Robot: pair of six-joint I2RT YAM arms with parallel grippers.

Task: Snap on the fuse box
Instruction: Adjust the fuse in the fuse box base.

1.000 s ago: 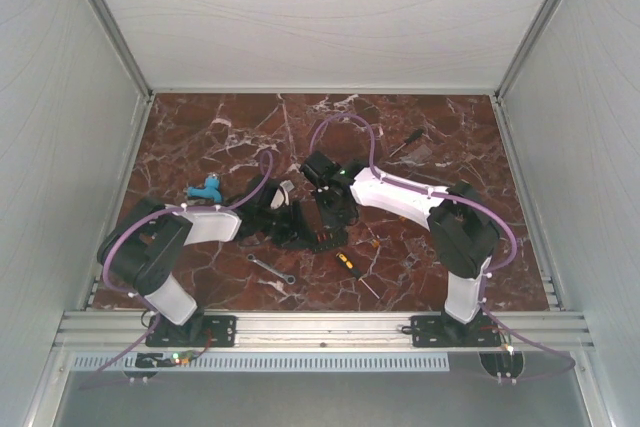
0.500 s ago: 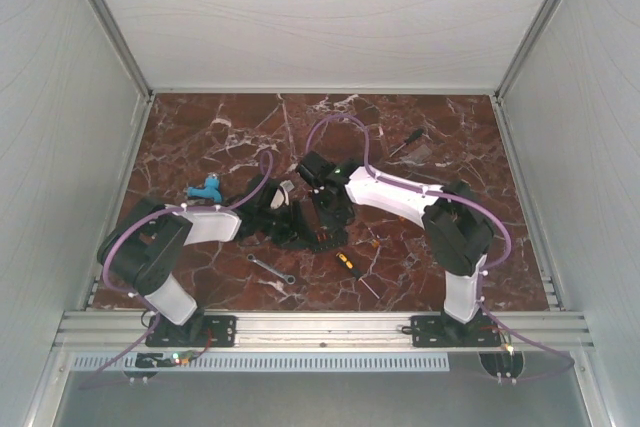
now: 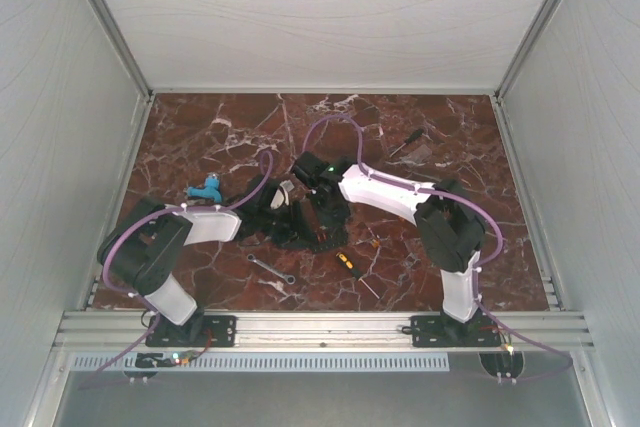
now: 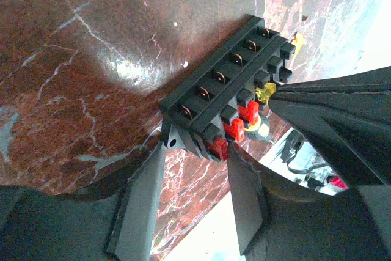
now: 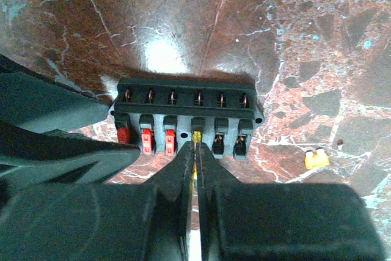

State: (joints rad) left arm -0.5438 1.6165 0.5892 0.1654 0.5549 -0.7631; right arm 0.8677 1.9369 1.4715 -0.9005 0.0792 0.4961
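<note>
A lab test booth: white walls [image 3: 320, 7], aluminium rails [image 3: 320, 325], marbled table [image 3: 200, 137].

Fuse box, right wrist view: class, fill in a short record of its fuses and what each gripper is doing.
fuse box: uncovered, six slots in a row
red fuses: three, seated at one end
yellow fuse: at the fourth slot, pinched by right gripper
last two slots: no fuse
left gripper: clamps the box's end
loose fuse: orange-yellow, on table beside box
</note>
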